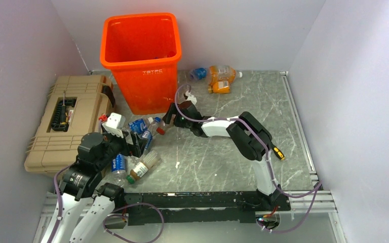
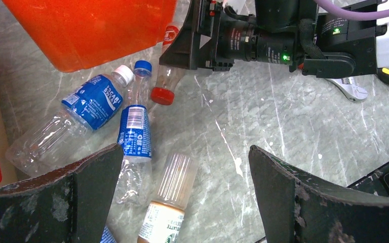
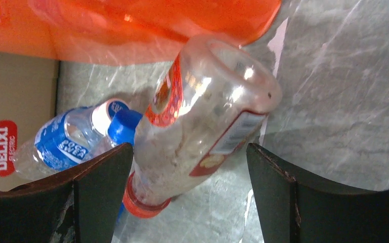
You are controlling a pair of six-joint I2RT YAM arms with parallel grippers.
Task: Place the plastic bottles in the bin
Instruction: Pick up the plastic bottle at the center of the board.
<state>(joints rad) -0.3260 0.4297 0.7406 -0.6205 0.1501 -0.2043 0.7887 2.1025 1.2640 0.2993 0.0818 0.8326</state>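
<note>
Two parted jaws of the right gripper (image 3: 190, 152) straddled the red-capped bottle (image 3: 202, 116) at frame centre, just below the bin (image 3: 106, 25). Centring on its body before closing seemed wise. The left gripper (image 2: 186, 152) hung open and empty.

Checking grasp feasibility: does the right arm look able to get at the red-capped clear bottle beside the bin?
Probably yes. The right pincer stands open with the red-capped clear bottle between its fingers, nothing in between. The blue-capped bottle and orange bin lie close alongside, so clearance is tight.
</note>
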